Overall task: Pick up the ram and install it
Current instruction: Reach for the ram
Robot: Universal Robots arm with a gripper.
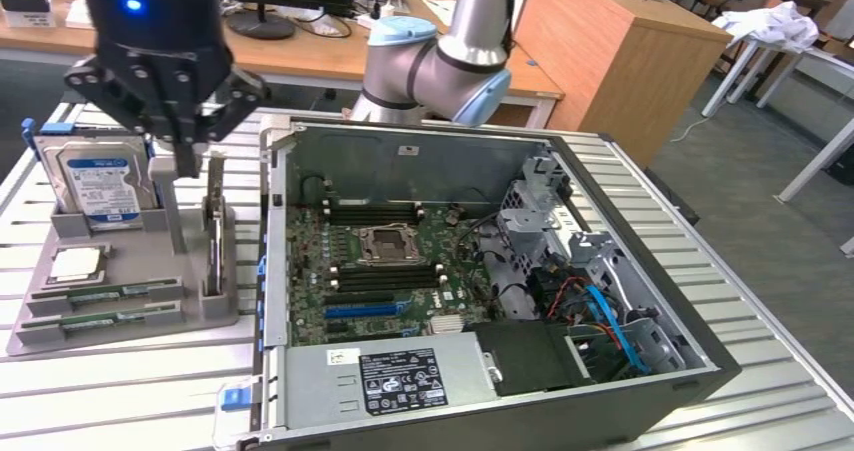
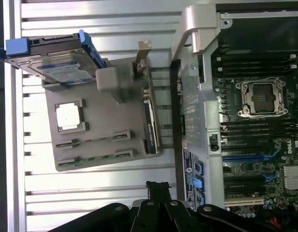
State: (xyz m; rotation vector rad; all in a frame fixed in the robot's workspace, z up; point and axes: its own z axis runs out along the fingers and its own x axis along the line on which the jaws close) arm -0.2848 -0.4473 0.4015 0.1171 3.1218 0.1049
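My black gripper point(image 1: 186, 153) hangs shut and empty above the grey parts tray point(image 1: 134, 336), close over its upright post. In the wrist view its joined fingertips point(image 2: 158, 187) point at the tray point(image 2: 103, 113). Two green ram sticks point(image 1: 102, 293) point(image 1: 96, 322) sit in the tray's low slots, and the wrist view shows them too point(image 2: 98, 143) point(image 2: 93, 160). A further long thin board point(image 1: 214, 243) point(image 2: 150, 121) stands on edge along the tray's side nearest the computer case. The open case shows the motherboard's long black memory slots point(image 1: 384, 271) point(image 2: 258, 128) beside the CPU socket point(image 1: 386, 239).
A blue-labelled hard drive point(image 1: 104, 186) stands at the tray's back and a silver CPU chip point(image 1: 76, 263) lies in front of it. The case's metal rim point(image 1: 272, 231) rises between the tray and the motherboard. Cables and a drive cage point(image 1: 574, 261) fill the case's right side.
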